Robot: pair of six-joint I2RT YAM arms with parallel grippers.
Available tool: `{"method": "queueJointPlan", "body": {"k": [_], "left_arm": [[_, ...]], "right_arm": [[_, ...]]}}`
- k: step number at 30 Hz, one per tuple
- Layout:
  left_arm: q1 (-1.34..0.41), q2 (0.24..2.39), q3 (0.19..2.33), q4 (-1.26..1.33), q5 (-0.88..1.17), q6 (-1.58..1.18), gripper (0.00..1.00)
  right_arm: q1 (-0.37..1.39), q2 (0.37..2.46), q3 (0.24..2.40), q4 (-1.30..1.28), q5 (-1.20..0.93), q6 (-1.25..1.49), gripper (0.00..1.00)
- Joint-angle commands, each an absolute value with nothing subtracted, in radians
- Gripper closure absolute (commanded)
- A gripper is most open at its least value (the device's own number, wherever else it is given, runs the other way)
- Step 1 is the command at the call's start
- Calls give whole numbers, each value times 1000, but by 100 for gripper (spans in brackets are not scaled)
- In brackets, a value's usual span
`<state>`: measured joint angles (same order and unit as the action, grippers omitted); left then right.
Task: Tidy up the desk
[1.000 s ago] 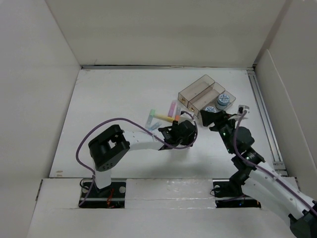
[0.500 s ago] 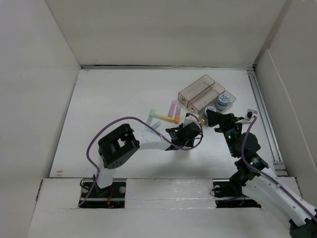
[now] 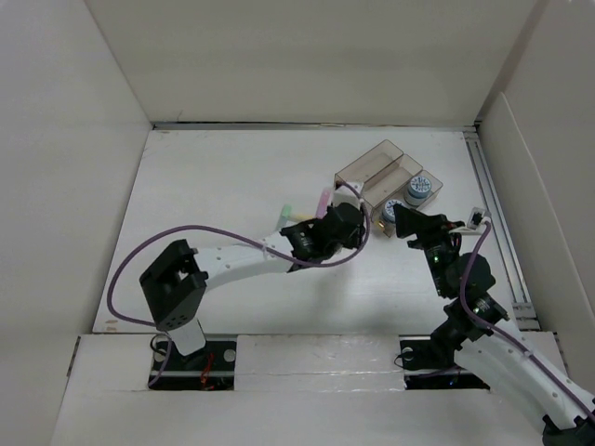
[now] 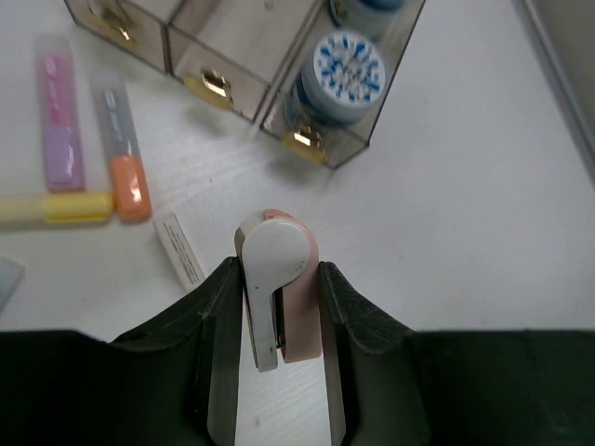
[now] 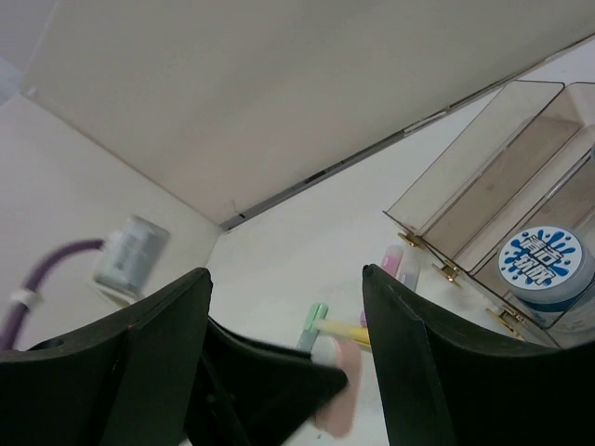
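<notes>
Pink-and-white item (image 4: 275, 243) clamped in the left gripper (image 4: 279, 279), left arm (image 3: 237, 263) stretched well above the worktop (image 3: 204, 186), right gripper (image 5: 284, 279) spread apart, empty, near the clear tray (image 3: 358, 167).

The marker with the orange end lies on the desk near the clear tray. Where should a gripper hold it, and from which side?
Probably best: take the orange marker at its grey half, across the narrow width, coming straight from above. It lies flat on the desk, its orange end lies by the yellow marker, and the pink marker leaves only a slim gap alongside.
</notes>
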<state>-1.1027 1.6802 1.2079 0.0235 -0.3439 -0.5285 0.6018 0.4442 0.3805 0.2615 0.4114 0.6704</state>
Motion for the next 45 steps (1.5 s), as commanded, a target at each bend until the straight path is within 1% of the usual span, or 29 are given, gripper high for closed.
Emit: {"method": "queueJointPlan", "body": {"k": [1,4,5,6,7,10,14,18,26,31,39,42,43,45], "left_arm": [[-1033,1624,1261,104,-330,-471,100],[-967,1666,1336,124,-296,-410,100],[-942,1698,1403,164,-279,-362,100],[-933,1715,1404,164,-270,-362,100],[-933,1736,1422,187,-255,-298,100],[-907,1833,1514,229,-195,-215,100],[-887,1975,1717,196,-98,-106,100],[-887,2107,1834,186,-51,-75,100],[-887,2299,2080,120,-43,-48,98],[-887,2349,2111,110,-52,-38,90],[-887,2385,2114,112,-109,-15,88],[-887,2391,2117,110,-110,-9,76],[-887,2391,2117,107,-110,-6,67],[-887,2391,2118,107,-124,-6,60]], "right_arm": [[595,437,399,278,425,667,29],[595,443,397,279,430,670,29],[595,442,402,273,425,666,29],[595,442,402,273,425,664,29],[595,440,402,273,429,664,29],[595,434,396,275,442,667,29],[595,420,393,268,449,670,29],[595,388,391,258,454,670,29],[595,360,376,261,462,676,29],[595,367,379,259,456,673,28],[586,402,382,275,446,672,28],[586,400,387,270,451,666,28],[586,400,380,271,454,667,28],[586,403,380,276,451,667,28]]}}
